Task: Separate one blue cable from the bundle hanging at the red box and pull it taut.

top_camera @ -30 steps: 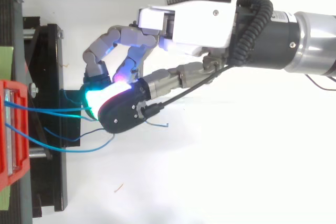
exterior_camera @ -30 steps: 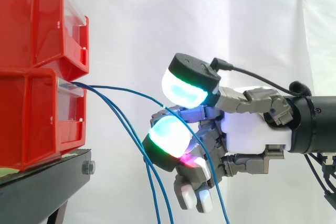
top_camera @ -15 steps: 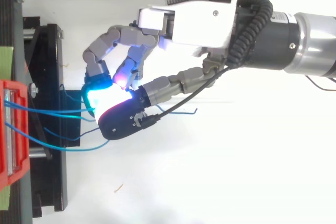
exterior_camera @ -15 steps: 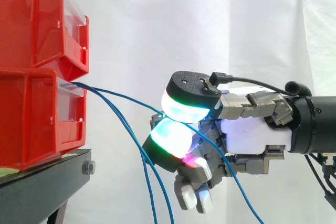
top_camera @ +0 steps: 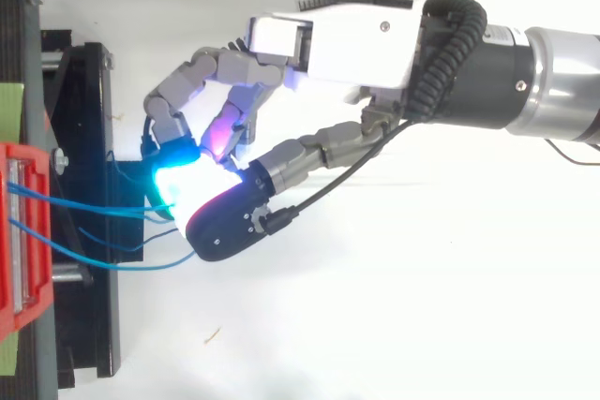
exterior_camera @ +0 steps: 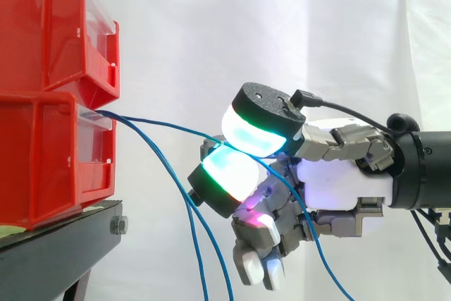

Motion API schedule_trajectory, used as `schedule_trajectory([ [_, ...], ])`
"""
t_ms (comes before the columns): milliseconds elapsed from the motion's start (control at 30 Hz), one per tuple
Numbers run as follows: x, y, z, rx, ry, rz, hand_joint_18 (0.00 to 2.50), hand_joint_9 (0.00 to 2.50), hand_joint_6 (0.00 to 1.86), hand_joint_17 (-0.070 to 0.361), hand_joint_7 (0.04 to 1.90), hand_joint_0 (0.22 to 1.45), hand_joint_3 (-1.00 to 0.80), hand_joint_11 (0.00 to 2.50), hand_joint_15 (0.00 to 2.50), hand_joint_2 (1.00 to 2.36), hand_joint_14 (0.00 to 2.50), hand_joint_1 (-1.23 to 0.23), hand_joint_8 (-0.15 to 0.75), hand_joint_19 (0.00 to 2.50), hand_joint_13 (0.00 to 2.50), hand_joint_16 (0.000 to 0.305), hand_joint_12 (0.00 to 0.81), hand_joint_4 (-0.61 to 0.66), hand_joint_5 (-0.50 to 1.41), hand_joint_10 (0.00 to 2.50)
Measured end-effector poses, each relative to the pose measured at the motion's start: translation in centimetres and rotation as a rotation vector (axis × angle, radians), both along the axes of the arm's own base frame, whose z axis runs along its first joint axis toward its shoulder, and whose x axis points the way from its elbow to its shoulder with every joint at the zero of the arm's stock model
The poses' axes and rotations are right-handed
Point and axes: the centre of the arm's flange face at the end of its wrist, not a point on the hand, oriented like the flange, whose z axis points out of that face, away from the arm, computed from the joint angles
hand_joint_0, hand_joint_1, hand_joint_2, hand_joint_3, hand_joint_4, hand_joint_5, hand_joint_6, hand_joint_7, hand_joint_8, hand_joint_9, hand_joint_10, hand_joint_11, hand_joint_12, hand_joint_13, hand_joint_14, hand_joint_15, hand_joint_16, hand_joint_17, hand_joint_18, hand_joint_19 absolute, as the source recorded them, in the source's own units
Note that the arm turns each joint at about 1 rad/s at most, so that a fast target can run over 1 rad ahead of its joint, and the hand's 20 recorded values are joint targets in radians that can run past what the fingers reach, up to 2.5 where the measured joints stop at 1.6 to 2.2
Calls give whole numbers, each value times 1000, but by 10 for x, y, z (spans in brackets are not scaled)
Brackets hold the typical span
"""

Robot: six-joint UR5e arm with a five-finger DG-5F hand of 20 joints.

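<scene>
Closed within the last second: the small gap between the black-backed, cyan-glowing thumb pad (exterior_camera: 254, 132) and the cyan-green finger pad (exterior_camera: 227, 170) beneath it, now down to the thickness of one thin blue cable (exterior_camera: 162, 126). Pinched between both pads now, where earlier merely draped across the lower one. Tilted slightly upward at the fingertips of the white-and-grey robot hand (exterior_camera: 338, 181) compared with half a second ago. Swung to the right below the pinch, away from the two loose blue strands (exterior_camera: 197, 244). Tucked under the hand in the top view, the cable's free end.

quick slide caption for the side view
Hand pinches one blue cable between glowing pads, leading from the lower red bin
</scene>
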Motion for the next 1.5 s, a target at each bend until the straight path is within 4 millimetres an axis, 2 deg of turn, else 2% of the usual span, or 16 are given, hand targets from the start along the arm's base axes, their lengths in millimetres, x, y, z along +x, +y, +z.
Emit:
schedule_trajectory([
  [200,-4,4,-9,75,10,-8,886,1192,959,103,1355,816,-500,1336,818,1000,28,-786,258,764,1071,46,335,-393,-201,19],
  [500,-5,7,-13,146,5,-12,907,1302,964,101,1378,797,-387,1510,1099,1010,28,-773,249,804,1219,45,334,-346,-196,12],
  [767,-5,9,-13,149,7,-11,951,1343,968,93,1336,805,-389,1695,1555,1008,15,-766,237,860,1393,42,304,-335,-196,3],
  [867,-5,10,-13,149,7,-12,992,1320,968,89,1324,807,-390,1640,1763,1008,1,-768,233,940,1452,40,302,-331,-196,163],
  [900,-5,10,-13,149,7,-12,1003,1311,969,88,1316,806,-385,1631,1772,1009,97,-770,241,959,1445,39,304,-326,-195,195],
  [967,-5,10,-14,149,8,-12,1109,1292,966,81,1345,805,-368,1596,1655,1010,705,-774,248,1161,1344,36,297,-308,-194,319],
  [1000,-5,10,-14,149,9,-12,1124,1289,966,78,1348,805,-361,1591,1635,1010,850,-775,243,1211,1323,35,291,-301,-194,334],
  [1033,-5,10,-14,148,12,-12,1169,1278,967,77,1347,805,-347,1580,1543,1011,1165,-777,236,1299,1288,34,290,-299,-192,386],
  [1067,-5,10,-14,148,14,-12,1178,1276,966,76,1352,805,-341,1584,1524,1012,1250,-778,237,1348,1283,34,288,-296,-192,398],
  [1100,-6,10,-14,148,15,-12,1241,1265,967,74,1350,804,-329,1540,1505,1012,1455,-781,244,1450,1257,33,284,-287,-191,523],
  [1133,-6,10,-14,148,17,-12,1296,1253,968,69,1344,803,-318,1499,1458,1013,1781,-782,241,1604,1216,31,290,-281,-189,628],
  [1167,-6,10,-15,148,18,-12,1315,1250,968,69,1339,803,-318,1502,1471,1013,1779,-782,242,1624,1214,31,285,-283,-189,653],
  [1233,-6,10,-15,148,20,-12,1389,1239,970,65,1324,806,-317,1476,1388,1013,2163,-783,239,1786,1137,29,286,-276,-188,753],
  [1500,-6,10,-15,148,21,-13,1415,1210,971,64,1300,806,-321,1433,1406,1013,2453,-784,233,1863,1075,29,288,-273,-188,1036],
])
